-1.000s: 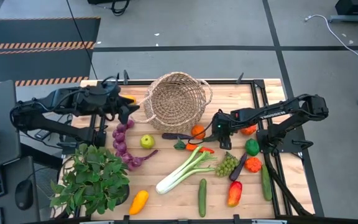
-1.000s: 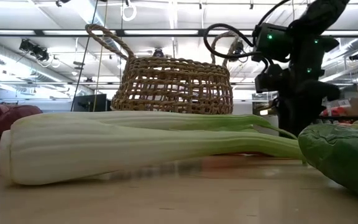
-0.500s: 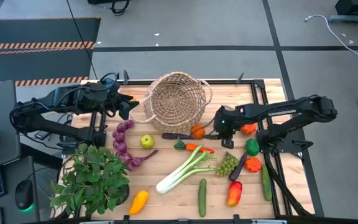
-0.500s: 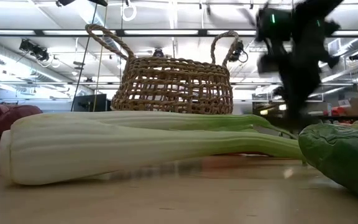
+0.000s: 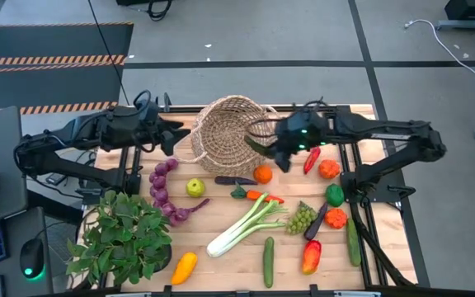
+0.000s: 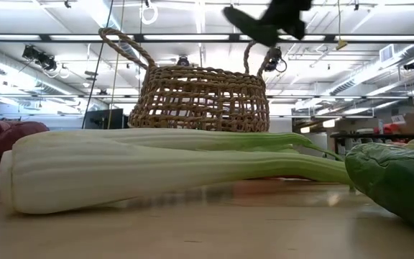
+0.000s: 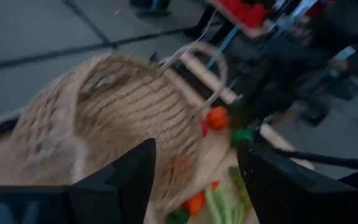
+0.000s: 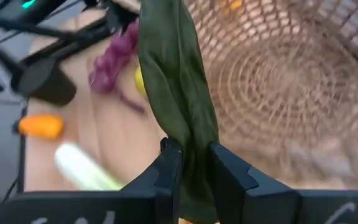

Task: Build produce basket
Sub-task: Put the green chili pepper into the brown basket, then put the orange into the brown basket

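Right gripper (image 5: pixel 264 148), jaws clamping a dark green vegetable (image 8: pixel 176 93), hangs over the basket (image 5: pixel 229 132) rim.

Right gripper (image 8: pixel 190 163) clamped on a long dark green vegetable (image 8: pixel 176 93), held over the basket (image 8: pixel 291 87). Beyond, on the wooden table (image 8: pixel 104 134): purple string of produce (image 8: pixel 114 56), small yellow-green fruit (image 8: pixel 140 79), orange piece (image 8: pixel 40 126), pale leek (image 8: pixel 82 167).

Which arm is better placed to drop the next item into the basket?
Right. Its pincer is shut on a dark green vegetable at the rim of the basket; the left pincer is open and empty beside it.
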